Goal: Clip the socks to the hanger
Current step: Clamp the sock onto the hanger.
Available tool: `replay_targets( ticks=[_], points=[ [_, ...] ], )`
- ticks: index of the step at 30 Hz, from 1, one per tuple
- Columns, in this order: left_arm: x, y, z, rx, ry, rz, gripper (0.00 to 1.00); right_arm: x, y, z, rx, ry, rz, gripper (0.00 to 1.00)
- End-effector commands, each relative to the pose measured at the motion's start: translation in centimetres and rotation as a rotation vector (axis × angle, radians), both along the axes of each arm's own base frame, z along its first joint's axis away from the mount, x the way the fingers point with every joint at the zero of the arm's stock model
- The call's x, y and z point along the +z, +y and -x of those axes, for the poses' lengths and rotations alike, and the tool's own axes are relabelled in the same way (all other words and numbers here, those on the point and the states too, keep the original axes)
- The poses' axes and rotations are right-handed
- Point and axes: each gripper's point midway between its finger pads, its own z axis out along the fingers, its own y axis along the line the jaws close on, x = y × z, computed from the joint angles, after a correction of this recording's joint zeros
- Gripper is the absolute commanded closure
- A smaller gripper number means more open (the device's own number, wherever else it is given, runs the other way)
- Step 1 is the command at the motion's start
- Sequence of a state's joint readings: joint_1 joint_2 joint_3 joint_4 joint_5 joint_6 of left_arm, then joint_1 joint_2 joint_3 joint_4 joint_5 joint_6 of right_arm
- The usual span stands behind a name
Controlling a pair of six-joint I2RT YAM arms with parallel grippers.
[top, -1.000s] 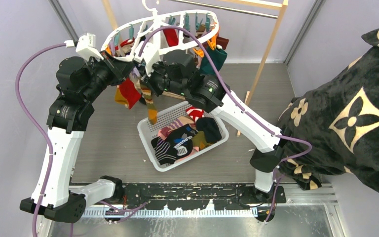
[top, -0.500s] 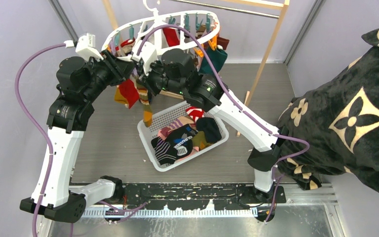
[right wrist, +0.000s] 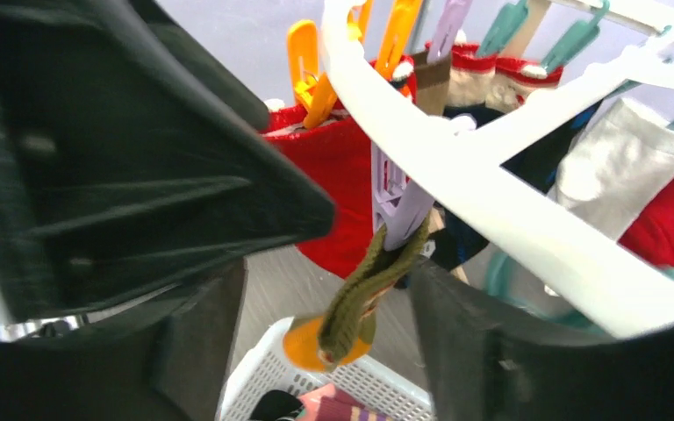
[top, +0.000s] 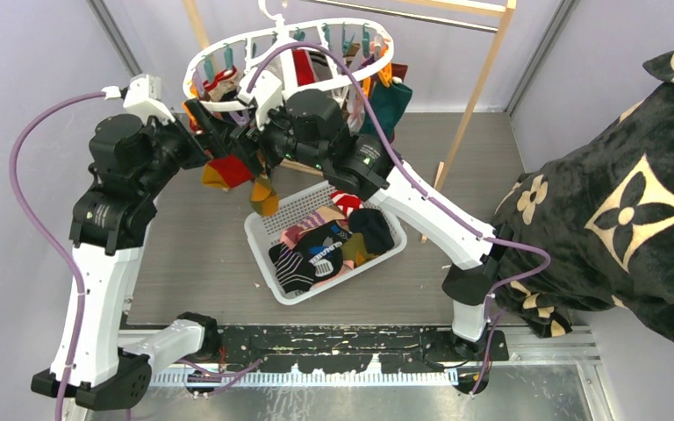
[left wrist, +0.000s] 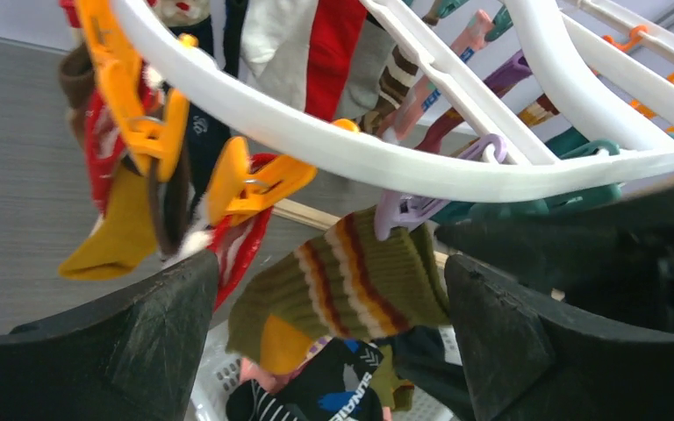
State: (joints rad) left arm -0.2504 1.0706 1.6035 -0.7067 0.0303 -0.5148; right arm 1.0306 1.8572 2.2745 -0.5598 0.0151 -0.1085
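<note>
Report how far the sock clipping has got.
Done: several socks hang pegged on the hanger, the olive striped sock in a purple peg included. In hand: nothing; left hand and right hand flank that sock, open. Left: a pile of socks in the basket.

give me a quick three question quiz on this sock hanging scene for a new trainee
1. True or false: the olive striped sock with the mustard toe hangs from an orange plastic peg.
2. Where do the unclipped socks lie? A) white plastic mesh basket B) black plush blanket C) grey tabletop
3. Fill in: the left gripper is ___.
Key: 1 false, a purple plastic peg holds it; 2 A; 3 open.
</note>
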Motion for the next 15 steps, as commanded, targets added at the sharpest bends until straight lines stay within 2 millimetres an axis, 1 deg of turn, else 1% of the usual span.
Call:
replay_targets(
  ticks=[1,3,6,7,8,9,10,11,12,15],
  points=[
    [0.2,1.2,2.5,-0.014,-0.008,-0.073,0.00,2.7,-1.5,-0.5,-0.101,-0.008,-0.132,0.15],
    [-0.8,1.6,2.8,-0.025,0.019,-0.100,0.00,2.3,-2.7,-0.6,-0.147,0.006,-0.144,0.01],
    [-2.5,1.9,3.1,-0.077,0.043,-0.140,0.00,1.3,-5.2,-0.3,-0.216,0.026,-0.174,0.00],
    [-3.4,2.1,3.1,-0.092,0.056,-0.152,0.00,0.4,-6.3,0.0,-0.233,0.045,-0.177,0.00],
    [-4.7,2.6,2.9,-0.091,0.084,-0.162,0.00,-0.9,-7.3,0.2,-0.251,0.067,-0.175,0.00],
    [-5.6,3.5,2.7,-0.078,0.099,-0.167,0.00,-1.9,-8.5,0.6,-0.268,0.087,-0.173,0.00],
    [-6.6,4.3,2.5,-0.072,0.115,-0.172,0.00,-4.6,-9.7,0.9,-0.297,0.124,-0.146,0.00],
    [-7.7,5.2,2.2,-0.057,0.132,-0.174,0.00,-5.9,-10.9,1.4,-0.319,0.144,-0.145,0.00],
    [-8.8,6.2,1.9,-0.036,0.150,-0.171,0.00,-6.8,-12.7,2.1,-0.348,0.162,-0.160,0.00],
    [-12.3,8.9,1.0,0.009,0.177,-0.189,0.00,-11.2,-17.4,2.8,-0.486,0.209,-0.154,0.00]
  ],
)
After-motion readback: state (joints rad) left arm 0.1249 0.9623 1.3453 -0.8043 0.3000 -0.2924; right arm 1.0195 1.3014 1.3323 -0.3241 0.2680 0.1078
